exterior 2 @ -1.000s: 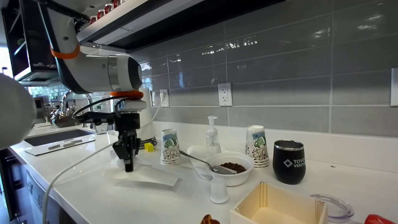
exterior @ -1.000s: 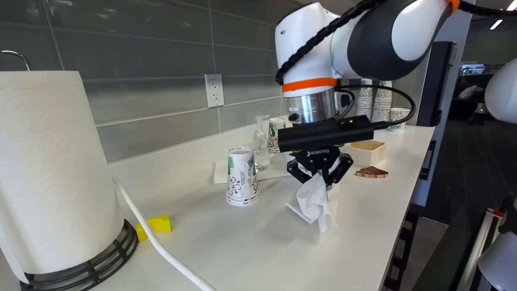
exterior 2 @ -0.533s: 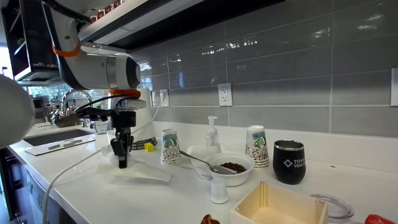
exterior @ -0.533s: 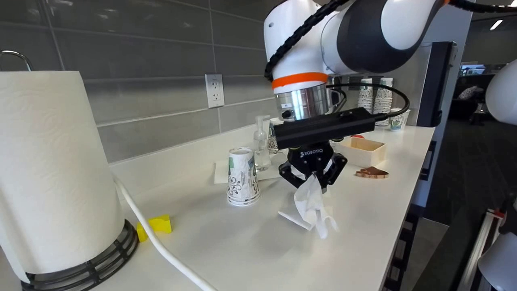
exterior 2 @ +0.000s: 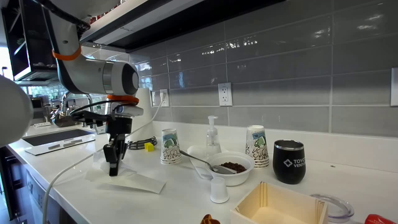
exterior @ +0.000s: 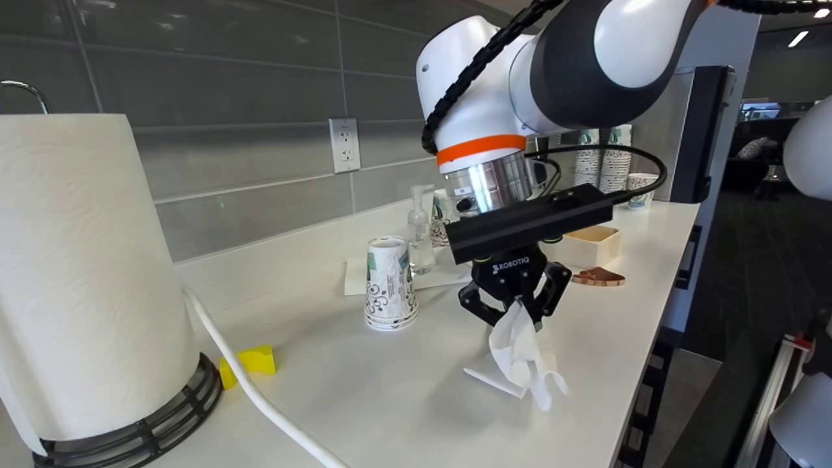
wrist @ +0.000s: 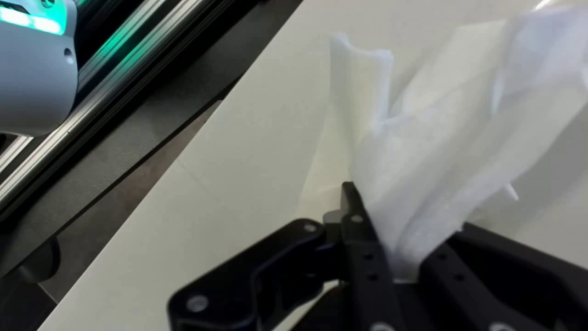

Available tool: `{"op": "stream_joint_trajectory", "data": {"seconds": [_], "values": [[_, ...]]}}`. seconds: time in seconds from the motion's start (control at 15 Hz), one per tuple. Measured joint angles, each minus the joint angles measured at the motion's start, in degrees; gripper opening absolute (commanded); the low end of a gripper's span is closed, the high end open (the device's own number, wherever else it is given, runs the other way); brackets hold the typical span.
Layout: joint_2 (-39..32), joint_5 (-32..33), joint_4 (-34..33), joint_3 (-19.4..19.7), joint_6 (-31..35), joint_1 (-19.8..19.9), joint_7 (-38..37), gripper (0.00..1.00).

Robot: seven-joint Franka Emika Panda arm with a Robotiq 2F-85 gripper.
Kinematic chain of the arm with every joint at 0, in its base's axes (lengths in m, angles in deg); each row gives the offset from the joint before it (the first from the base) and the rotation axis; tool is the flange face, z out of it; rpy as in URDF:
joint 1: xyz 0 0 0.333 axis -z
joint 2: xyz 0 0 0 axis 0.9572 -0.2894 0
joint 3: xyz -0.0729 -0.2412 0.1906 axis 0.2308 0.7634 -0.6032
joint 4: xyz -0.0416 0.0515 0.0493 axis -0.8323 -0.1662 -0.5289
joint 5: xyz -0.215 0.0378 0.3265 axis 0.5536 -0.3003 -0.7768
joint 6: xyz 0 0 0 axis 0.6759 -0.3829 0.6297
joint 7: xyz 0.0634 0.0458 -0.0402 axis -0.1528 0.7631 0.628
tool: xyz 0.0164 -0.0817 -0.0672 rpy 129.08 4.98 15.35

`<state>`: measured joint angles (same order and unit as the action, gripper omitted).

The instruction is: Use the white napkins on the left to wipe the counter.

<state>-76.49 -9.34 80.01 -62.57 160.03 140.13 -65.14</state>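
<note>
Black gripper clenches a crumpled white napkin over the counter

The gripper is hard black linkage, angular and bolted, its fingers pressed in on the top of the napkin so that the tissue narrows to a tight neck between them. The napkin hangs below, spreading over the middle of the counter.

Close up in the wrist view, the napkin is soft, matte and thin, gathered in long creases that flare into ruffled, curling edges. In an exterior view a flatter, straight-edged part of the napkin spreads low above its own shadow; whether it touches the counter I cannot tell, nor how many sheets make up the bunch.

The counter is smooth and white, with a slight gloss. Near the napkin stands a tapering stack of upturned paper cups printed with dark scrollwork. Farther along are a clear pump bottle, a round white bowl with small round brown pieces and a grey spoon in it, a little frosted cup mouth down, a pale wooden box, and a rounded black tumbler with a shiny rim.

Towards the opposite end stand a faintly embossed paper towel roll and a yellow block, partly behind a curving white cable. Glossy grey tiles back it all.
</note>
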Motion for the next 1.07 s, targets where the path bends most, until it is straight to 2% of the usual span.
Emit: {"op": "stream_joint_trajectory", "data": {"seconds": [0.4, 0.73, 1.07], "values": [[4.60, -2.03, -0.61, 5.27, 0.77, -6.81, 1.77, 0.01], [6.90, -1.29, -3.41, 12.56, 1.56, -14.90, 1.80, 0.01], [8.36, 1.97, -5.98, 21.27, 6.51, -20.71, 1.68, 0.01]]}}
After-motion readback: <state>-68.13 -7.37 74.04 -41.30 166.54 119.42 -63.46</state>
